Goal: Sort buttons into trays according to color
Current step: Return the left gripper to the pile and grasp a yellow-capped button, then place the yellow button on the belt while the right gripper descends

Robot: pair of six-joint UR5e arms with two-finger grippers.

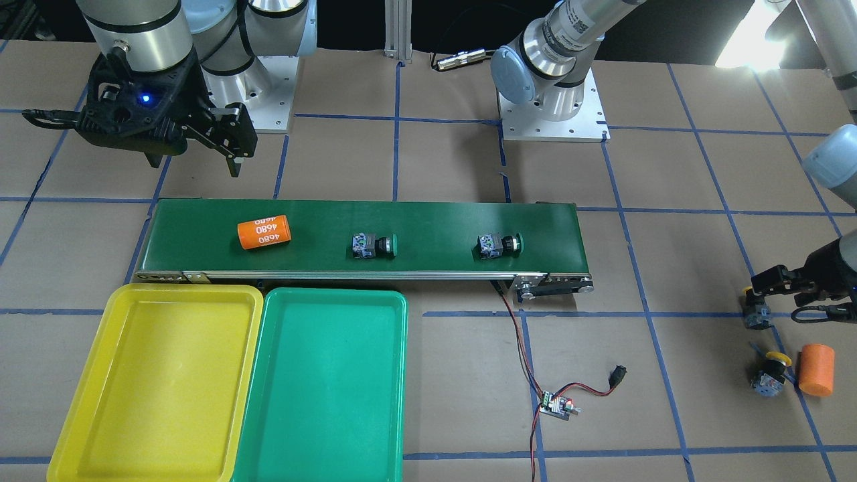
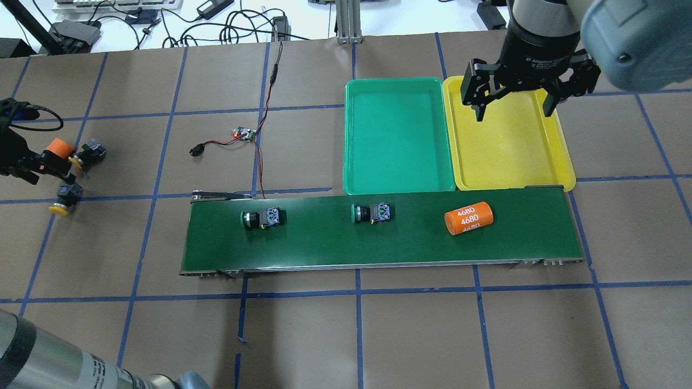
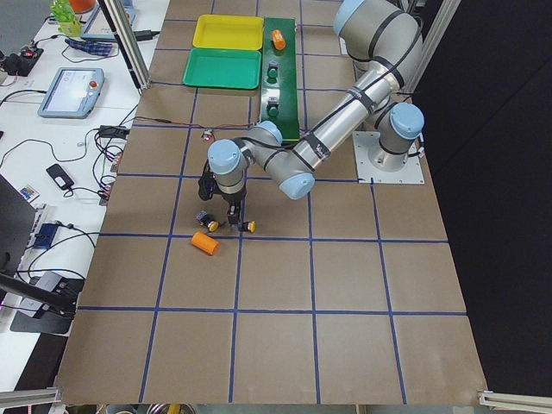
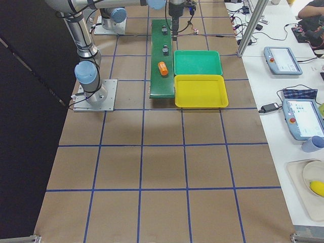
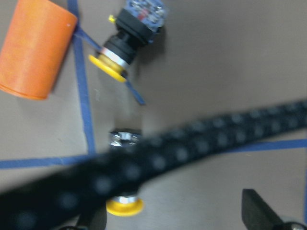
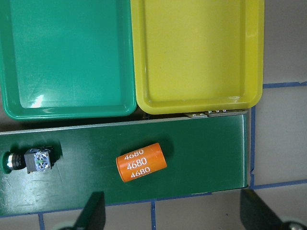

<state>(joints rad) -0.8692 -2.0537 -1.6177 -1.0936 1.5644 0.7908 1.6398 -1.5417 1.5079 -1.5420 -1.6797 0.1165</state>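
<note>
At the bench end on the robot's left, the left pincer [image 5: 175,215] hangs spread over a yellow button [image 5: 124,207] lying on its side; I'd have it close across the black body, clear of the second yellow button [image 5: 127,43] and the orange cylinder [image 5: 36,48].

4 btns are counted: 2 green-capped btns [image 2: 263,218] [image 2: 371,212] on the belt [image 2: 324,246], 2 yellow-capped btns [image 2: 88,155] [image 2: 64,198] near the table's [image 2: 378,335] left end. 2 orange cylinders are counted: 1 marked 4680 [image 2: 468,218], 1 plain [image 2: 58,147]. 2 trays: green tray [image 2: 397,135], yellow tray [image 2: 508,159]. 1 circuit board [image 2: 244,133].
</note>
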